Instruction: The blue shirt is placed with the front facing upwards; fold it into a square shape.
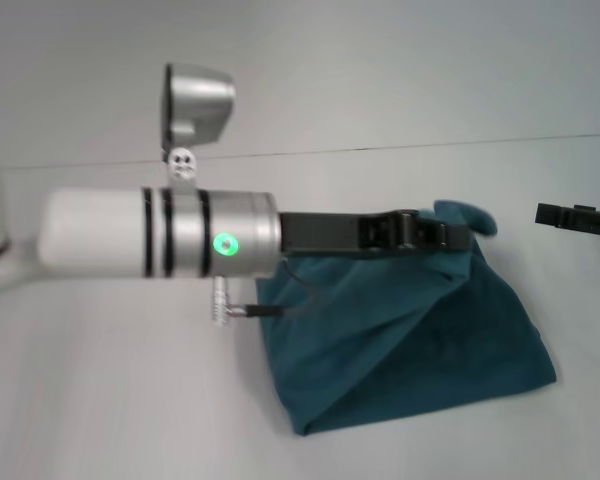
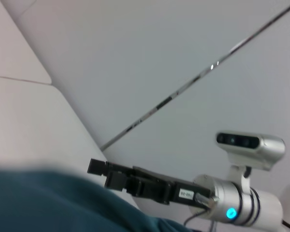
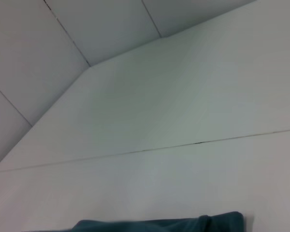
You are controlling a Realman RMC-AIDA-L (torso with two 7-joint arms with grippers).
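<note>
Head view: blue shirt, already bunched into rough wedge, lies on white table; left tool pinching raised cloth edge, likely carrying fold across.

Left wrist view: right tool hovers beside shirt; jaw state unclear.

Right wrist view: shirt edge only.

Soft even light — slight blur, faint shadows.

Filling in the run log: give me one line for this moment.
blue shirt: bunched on table, not square | left gripper: over its far edge | right gripper: apart, at right
</note>
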